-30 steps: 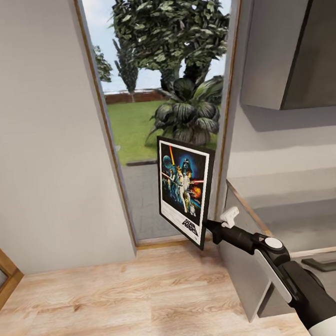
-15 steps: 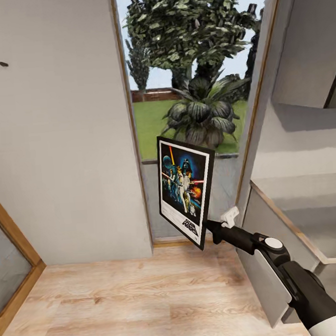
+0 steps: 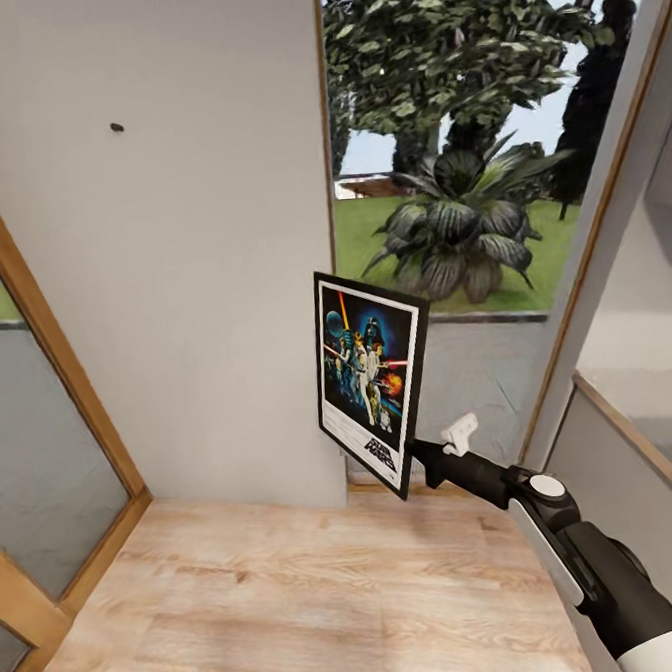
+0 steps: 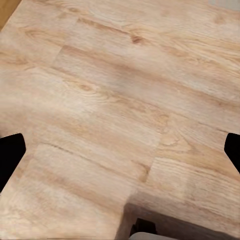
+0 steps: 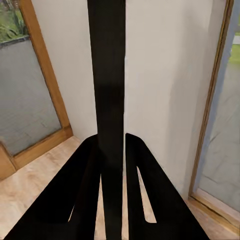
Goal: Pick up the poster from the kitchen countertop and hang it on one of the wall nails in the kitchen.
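My right gripper [image 3: 417, 461] is shut on the lower right edge of the Star Wars poster [image 3: 373, 394], holding it upright in mid-air above the floor. In the right wrist view the poster's black edge [image 5: 106, 75] runs as a dark strip between the two fingers of the right gripper [image 5: 112, 150]. A tiny dark wall nail [image 3: 117, 127] sits high on the pale grey wall [image 3: 212, 284], up and to the left of the poster. My left gripper [image 4: 120, 152] is open over bare wood floor, holding nothing. The kitchen countertop is partly in view at the far right.
A wood-framed glass door [image 3: 43, 447] stands at the left. A tall glazed opening [image 3: 448, 218] behind the poster looks onto a garden. A grey lower cabinet [image 3: 627, 486] is at the right edge. Light wood flooring [image 3: 314, 598] spreads in front.
The camera has swung left: the nailed wall and the glass door came into view, and the cabinets slid off to the right. The poster stays held in my right gripper.
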Controlling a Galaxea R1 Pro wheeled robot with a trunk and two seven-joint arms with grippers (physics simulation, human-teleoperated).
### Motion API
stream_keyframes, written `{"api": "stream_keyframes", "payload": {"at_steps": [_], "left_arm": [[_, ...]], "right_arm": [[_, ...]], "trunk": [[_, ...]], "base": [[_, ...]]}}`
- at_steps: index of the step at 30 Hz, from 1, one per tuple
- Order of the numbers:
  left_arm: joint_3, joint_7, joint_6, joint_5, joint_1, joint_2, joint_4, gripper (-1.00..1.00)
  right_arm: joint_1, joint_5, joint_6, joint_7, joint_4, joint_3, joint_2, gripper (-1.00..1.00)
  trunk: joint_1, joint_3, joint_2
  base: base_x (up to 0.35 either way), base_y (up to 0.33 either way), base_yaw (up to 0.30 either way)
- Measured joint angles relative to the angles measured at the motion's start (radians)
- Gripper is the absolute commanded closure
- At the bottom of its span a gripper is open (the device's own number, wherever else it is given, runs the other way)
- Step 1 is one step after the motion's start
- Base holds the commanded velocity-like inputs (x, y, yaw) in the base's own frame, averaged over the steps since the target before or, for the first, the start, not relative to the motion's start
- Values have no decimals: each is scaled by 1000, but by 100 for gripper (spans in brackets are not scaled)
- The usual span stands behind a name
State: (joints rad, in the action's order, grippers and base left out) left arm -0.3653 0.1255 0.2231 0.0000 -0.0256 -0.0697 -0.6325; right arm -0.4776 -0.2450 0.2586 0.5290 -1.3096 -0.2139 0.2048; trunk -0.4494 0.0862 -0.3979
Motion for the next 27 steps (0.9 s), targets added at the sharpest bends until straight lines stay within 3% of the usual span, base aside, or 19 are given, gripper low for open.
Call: {"api": "stream_keyframes", "payload": {"at_steps": [27], "left_arm": [[0,-2,0,0,0,0,0,-100]], "right_arm": [[0,-1,0,0,0,-2,0,100]], "trunk": [[0,0,0]], "base": [[0,0,294]]}}
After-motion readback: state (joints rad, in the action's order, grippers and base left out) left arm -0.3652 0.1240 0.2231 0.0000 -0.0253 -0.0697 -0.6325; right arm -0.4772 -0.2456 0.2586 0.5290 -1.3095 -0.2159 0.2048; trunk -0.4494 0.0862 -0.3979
